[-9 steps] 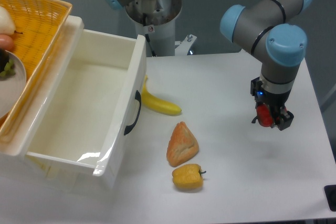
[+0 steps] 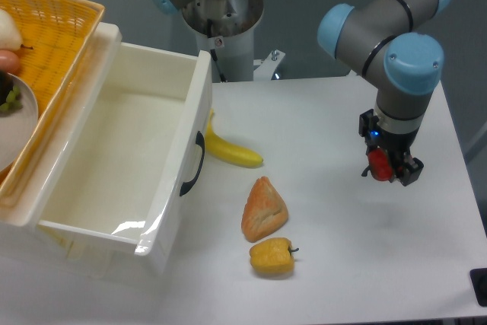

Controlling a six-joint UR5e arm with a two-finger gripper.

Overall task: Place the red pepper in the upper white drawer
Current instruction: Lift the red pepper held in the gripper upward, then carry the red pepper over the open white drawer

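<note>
While the gripper (image 2: pixel 389 167) hangs at the table's (image 2: pixel 327 127) right, its fingers clamp the red pepper (image 2: pixel 378 162); the pepper's axis and stem cannot be told; the upper white drawer (image 2: pixel 163 188) stands open, far left.

A banana (image 2: pixel 232 151) lies on the white tabletop (image 2: pixel 327 119) toward the far side, with a triangular piece of pastry (image 2: pixel 264 209) nearer and a yellow-orange pepper (image 2: pixel 273 256) just beside it, nearest of all. At the far left sits a woven yellow basket (image 2: pixel 57 32) holding a white plate (image 2: pixel 17 127).
</note>
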